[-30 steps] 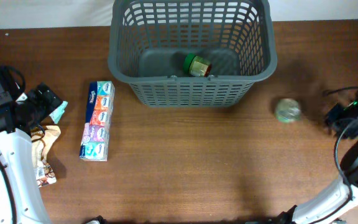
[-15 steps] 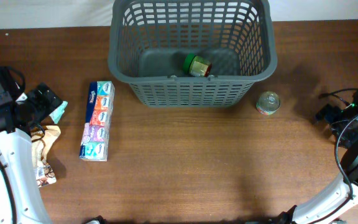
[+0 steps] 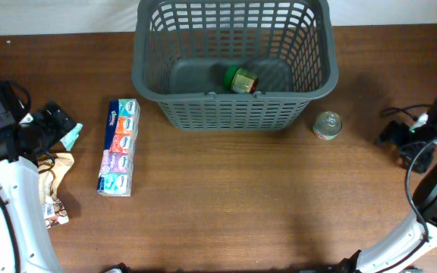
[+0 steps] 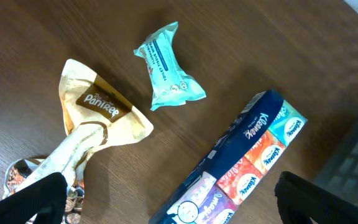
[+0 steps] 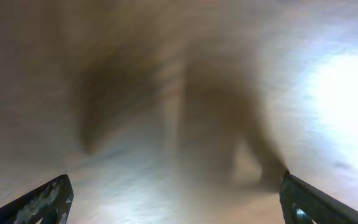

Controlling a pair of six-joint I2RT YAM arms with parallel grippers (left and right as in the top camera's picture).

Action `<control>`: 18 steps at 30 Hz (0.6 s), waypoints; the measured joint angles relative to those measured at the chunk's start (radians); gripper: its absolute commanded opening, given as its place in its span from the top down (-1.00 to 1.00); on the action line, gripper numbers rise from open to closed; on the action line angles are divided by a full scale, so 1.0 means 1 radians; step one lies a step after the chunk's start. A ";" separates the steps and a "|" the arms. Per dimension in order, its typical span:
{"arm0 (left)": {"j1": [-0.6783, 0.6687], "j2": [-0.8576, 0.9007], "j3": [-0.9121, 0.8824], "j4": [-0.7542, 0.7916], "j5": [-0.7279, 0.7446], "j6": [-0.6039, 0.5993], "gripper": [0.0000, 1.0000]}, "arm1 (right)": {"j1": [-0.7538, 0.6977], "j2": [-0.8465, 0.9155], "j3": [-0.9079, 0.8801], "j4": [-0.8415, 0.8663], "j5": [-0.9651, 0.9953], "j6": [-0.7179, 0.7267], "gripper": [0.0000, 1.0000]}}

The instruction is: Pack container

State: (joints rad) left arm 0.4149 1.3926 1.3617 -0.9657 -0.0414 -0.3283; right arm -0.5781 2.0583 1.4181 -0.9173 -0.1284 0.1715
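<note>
Grey plastic container [image 3: 234,112], lattice-slotted walls, thick rim, solid floor; left hand [image 4: 179,202], right hand [image 5: 179,202] both spread apart.

Six things on the bench [image 3: 226,205], one of each kind.
One dark grey basket [image 3: 234,114] with one green-lidded, gold-labelled jar [image 3: 241,79] inside it; one round tin [image 3: 327,125] at the basket's 4 o'clock; at its 8 o'clock, one multi-pack of tissues [image 3: 120,146], one teal wipes packet [image 4: 168,65] and one crumpled tan snack bag [image 4: 98,118].
</note>
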 measured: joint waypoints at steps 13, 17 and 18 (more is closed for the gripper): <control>0.000 0.000 0.000 0.000 0.000 0.000 -0.99 | 0.225 0.001 0.108 -0.041 0.000 -0.063 -0.98; 0.000 0.000 0.000 0.000 0.000 0.000 -0.99 | 0.224 0.003 0.209 -0.105 0.014 -0.067 -0.98; 0.000 0.000 0.000 0.000 0.000 0.000 -0.99 | 0.224 0.003 0.237 -0.119 0.015 -0.067 -0.98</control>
State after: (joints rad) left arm 0.4149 1.3926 1.3617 -0.9657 -0.0414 -0.3283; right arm -0.3546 2.0609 1.6550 -1.0367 -0.1131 0.1043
